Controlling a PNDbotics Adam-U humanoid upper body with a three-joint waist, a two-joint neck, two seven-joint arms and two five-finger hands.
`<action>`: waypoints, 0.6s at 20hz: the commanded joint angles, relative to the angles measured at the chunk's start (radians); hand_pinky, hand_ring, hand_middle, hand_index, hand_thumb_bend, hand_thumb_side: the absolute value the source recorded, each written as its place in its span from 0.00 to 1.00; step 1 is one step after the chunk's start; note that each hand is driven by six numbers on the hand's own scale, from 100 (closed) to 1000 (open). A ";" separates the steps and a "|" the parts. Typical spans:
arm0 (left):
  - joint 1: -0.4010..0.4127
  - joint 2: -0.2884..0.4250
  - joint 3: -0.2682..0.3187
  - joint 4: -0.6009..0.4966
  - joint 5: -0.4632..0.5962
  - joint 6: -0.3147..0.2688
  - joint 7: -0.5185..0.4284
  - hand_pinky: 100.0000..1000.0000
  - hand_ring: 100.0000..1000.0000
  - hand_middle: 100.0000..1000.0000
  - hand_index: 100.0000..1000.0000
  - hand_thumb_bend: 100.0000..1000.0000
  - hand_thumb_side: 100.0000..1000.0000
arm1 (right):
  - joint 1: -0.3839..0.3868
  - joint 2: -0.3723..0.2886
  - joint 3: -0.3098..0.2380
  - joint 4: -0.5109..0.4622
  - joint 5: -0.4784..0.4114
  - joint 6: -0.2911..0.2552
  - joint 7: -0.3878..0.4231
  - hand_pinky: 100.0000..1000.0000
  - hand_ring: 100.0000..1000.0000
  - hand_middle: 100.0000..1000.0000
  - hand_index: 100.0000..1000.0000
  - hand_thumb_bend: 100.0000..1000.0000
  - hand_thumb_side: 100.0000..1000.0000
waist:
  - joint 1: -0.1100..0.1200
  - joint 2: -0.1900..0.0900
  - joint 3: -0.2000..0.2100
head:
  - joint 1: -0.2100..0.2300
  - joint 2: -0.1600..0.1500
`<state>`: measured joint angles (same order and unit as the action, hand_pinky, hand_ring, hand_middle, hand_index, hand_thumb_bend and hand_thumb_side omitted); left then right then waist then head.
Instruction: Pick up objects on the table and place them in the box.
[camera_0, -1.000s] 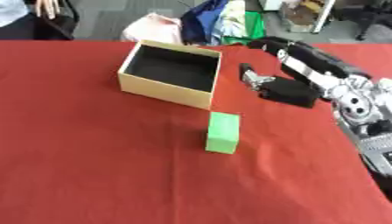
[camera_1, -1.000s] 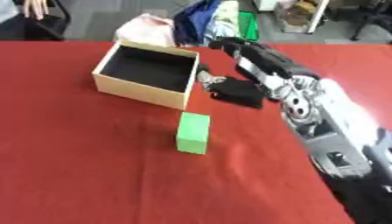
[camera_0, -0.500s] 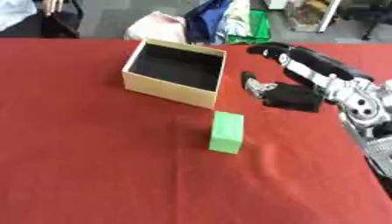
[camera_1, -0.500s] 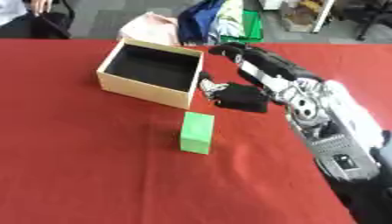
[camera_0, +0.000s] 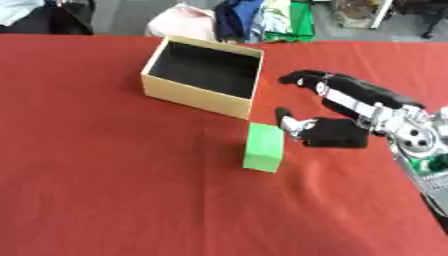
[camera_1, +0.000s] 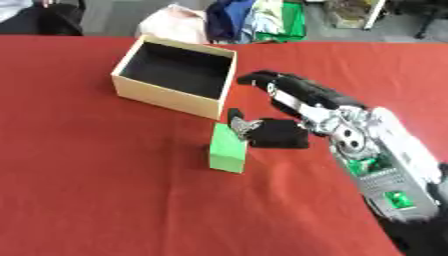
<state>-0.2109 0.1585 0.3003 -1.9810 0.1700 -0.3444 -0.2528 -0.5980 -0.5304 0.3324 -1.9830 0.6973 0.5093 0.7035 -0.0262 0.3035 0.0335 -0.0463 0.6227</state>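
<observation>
Left eye view: red table (camera_0: 105, 190) fills nearly the whole frame, its cloth bare apart from two things near the middle and far side. Beyond the far edge, a jumble of cloth and bags, too blurred to name.

Right arm (camera_0: 385, 112) comes in from the right side, black with silver joints, reaching leftward across the table. In the right eye view its forearm and pale housing with green parts take up much of the lower right.

Box (camera_0: 203, 76): tan cardboard, open top, dark inside, standing on the far middle of the table, turned slightly askew. Nothing visible in it.

Right hand (camera_0: 331, 131): low over the cloth, just right of the green block. Fingers extended and spread, not curled round anything; the long ones arch away toward the box's near right corner, the thumb points left toward the block. Whether the thumb tip touches the block, cannot tell; it is at least just beside its upper right edge.

Green block (camera_0: 264, 147): oblong, lying flat on the cloth, just in front of the box's near right corner and apart from it.

Left hand: not seen in either view.
</observation>
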 joint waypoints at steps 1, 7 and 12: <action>-0.012 0.009 0.006 -0.019 -0.006 0.001 -0.003 0.55 0.54 0.69 0.88 0.00 0.49 | -0.010 -0.002 0.000 -0.017 0.047 0.019 0.031 0.79 0.88 0.88 1.00 0.00 0.62 | 0.012 0.000 -0.001 | 0.003 -0.007; -0.016 0.009 0.004 -0.019 -0.005 0.005 -0.006 0.55 0.54 0.69 0.88 0.00 0.49 | -0.023 0.009 0.011 -0.017 0.169 0.003 0.076 0.70 0.82 0.83 1.00 0.00 0.72 | 0.007 0.000 0.002 | 0.006 -0.007; -0.018 0.010 0.003 -0.019 -0.004 0.006 -0.009 0.56 0.54 0.69 0.88 0.00 0.49 | -0.024 0.022 0.016 -0.017 0.197 -0.010 0.118 0.49 0.81 0.83 1.00 0.00 0.85 | 0.006 0.000 0.002 | 0.013 -0.008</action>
<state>-0.2177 0.1585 0.3004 -1.9810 0.1667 -0.3381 -0.2591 -0.6072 -0.5017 0.3523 -1.9830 0.8802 0.4581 0.7656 -0.0262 0.3060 0.0355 -0.0376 0.6222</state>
